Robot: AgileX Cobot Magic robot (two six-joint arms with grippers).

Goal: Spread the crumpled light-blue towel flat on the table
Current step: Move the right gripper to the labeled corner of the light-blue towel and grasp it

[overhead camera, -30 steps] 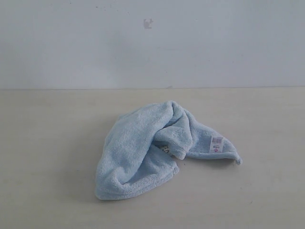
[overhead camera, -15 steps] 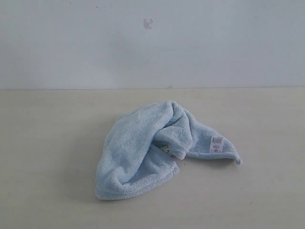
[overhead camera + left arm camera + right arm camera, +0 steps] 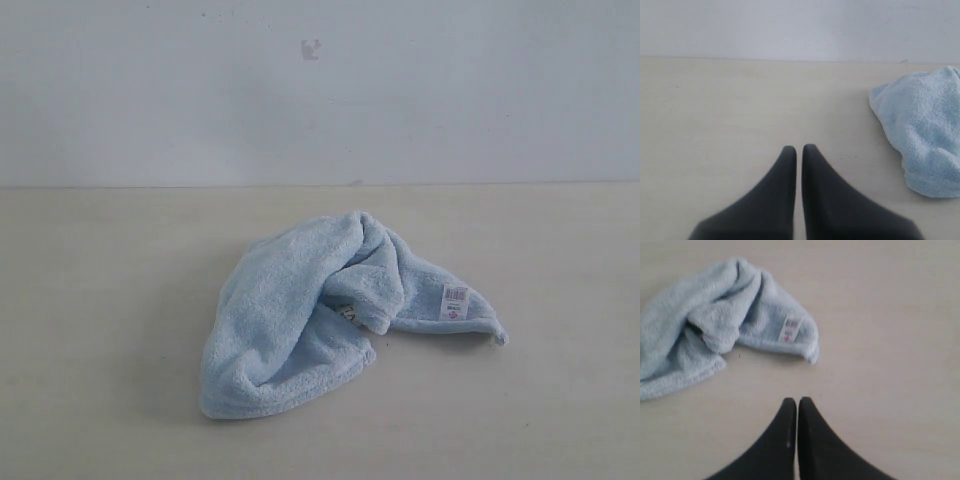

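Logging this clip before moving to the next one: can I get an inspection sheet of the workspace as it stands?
Surface: table, pale beige, matte.
Job's things: towel crumpled in a heap mid-table, not spread; white tag showing near one corner.
Clutter: nothing seen.
Grippers: left gripper shut, empty, apart from the towel; right gripper shut, empty, short of the tag corner.
Cables: nothing seen.
Surroundings: whitish-grey wall behind the table, with a small dark mark.

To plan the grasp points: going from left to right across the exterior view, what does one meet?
Bare table → crumpled bulk of the towel → white tag → pointed corner of the towel → bare table again.
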